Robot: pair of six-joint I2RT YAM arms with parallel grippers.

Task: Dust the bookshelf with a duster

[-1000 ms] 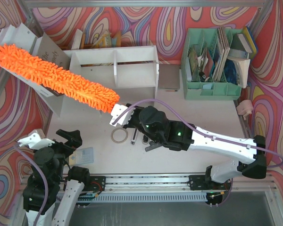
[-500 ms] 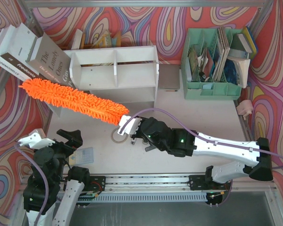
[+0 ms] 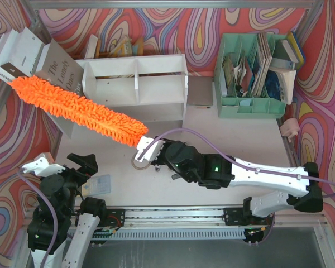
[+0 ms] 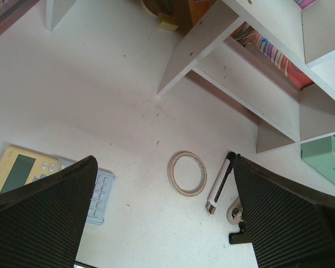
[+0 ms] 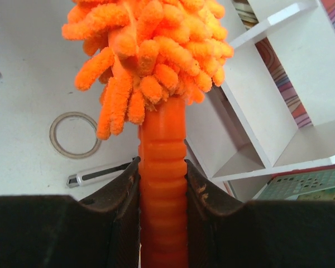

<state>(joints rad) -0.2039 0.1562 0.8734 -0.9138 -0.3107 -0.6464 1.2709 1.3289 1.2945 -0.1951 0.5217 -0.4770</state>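
Observation:
The orange fluffy duster (image 3: 78, 111) lies slantwise over the table's left side. Its tip reaches the leaning books left of the white bookshelf (image 3: 137, 84). My right gripper (image 3: 146, 147) is shut on the duster's ribbed orange handle (image 5: 162, 178), in front of the shelf's lower tier. The shaggy head (image 5: 148, 50) fills the top of the right wrist view, with the bookshelf (image 5: 279, 100) to its right. My left gripper (image 3: 72, 167) is folded back at the near left, open and empty (image 4: 164, 223). It is above the table and far from the bookshelf (image 4: 257, 84).
A tape ring (image 3: 139, 162), a pen-like tool (image 4: 219, 187) and a calculator (image 3: 100, 184) lie on the table in front. Books (image 3: 28, 56) lean left of the shelf. A mint-green organizer (image 3: 254, 72) full of books stands at the back right.
The duster swung down toward the front, then back up to the left. The right gripper moved toward the front and slightly right overall. The left arm has not moved.

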